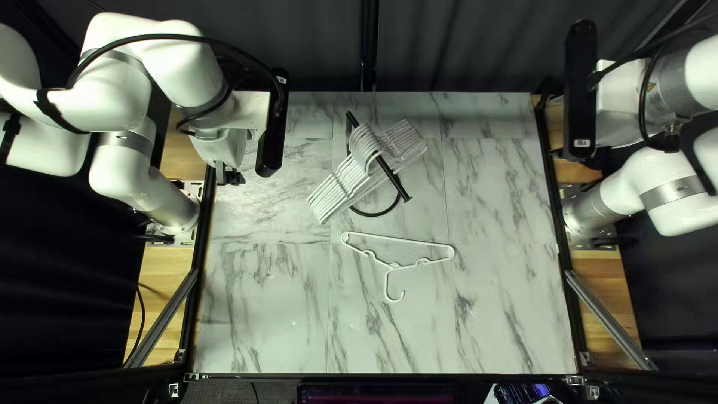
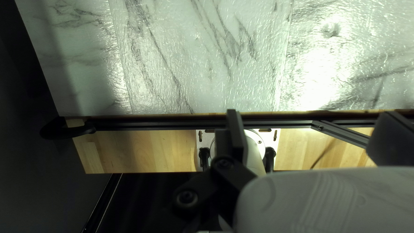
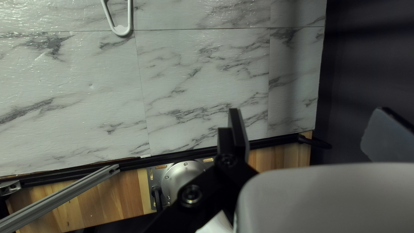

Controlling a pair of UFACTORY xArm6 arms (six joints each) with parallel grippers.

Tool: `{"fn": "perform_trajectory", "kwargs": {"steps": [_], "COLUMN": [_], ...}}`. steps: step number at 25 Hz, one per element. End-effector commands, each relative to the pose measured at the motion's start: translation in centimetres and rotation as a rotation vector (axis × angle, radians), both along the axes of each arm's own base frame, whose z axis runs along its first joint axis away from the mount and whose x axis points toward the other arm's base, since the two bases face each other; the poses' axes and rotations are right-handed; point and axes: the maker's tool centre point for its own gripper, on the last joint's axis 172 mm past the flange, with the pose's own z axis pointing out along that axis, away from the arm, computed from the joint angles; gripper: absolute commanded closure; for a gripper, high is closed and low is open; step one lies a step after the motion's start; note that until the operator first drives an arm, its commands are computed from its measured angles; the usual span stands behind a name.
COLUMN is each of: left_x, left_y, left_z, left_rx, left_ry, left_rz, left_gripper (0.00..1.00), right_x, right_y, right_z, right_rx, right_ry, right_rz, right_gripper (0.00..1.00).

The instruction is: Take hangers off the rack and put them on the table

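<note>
White grey-veined marble-pattern tabletop (image 1: 269,303) on pale wooden bench (image 1: 162,280); black metal rails (image 1: 552,185) at 3 and 9 o'clock; dark curtain (image 1: 460,45) at 12 o'clock.

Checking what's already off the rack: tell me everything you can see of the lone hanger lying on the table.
The lone hanger is white, thin, plastic-looking: a triangular frame with a hook. It lies flat on the marbled table, hook toward the near edge, just in front of the black rack with the remaining hangers, apart from it. Only the table touches it.
</note>
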Motion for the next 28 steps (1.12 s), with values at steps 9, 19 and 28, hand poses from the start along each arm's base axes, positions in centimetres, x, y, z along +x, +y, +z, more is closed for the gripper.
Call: {"fn": "perform_trajectory", "kwargs": {"steps": [9,19,28], "left_x": [0.0,0.2,2.3], "left_y": [0.0,-1.0,-6.9], "left_z": [0.0,-0.4,-1.3], "left_rx": [0.0,-0.016,0.009], "left_ry": [0.0,0.011,-0.031], "left_rz": [0.0,0.001,0.122], "left_gripper": [0.0,0.0,0.0], "right_x": [0.0,0.0,0.0], "right_y": [0.0,0.0,0.0], "right_z": [0.0,0.0,0.0], "right_rx": [0.0,0.0,0.0], "right_ry": [0.0,0.0,0.0], "right_rz": [0.0,0.0,0.0], "right_gripper": [0.0,0.0,0.0]}}
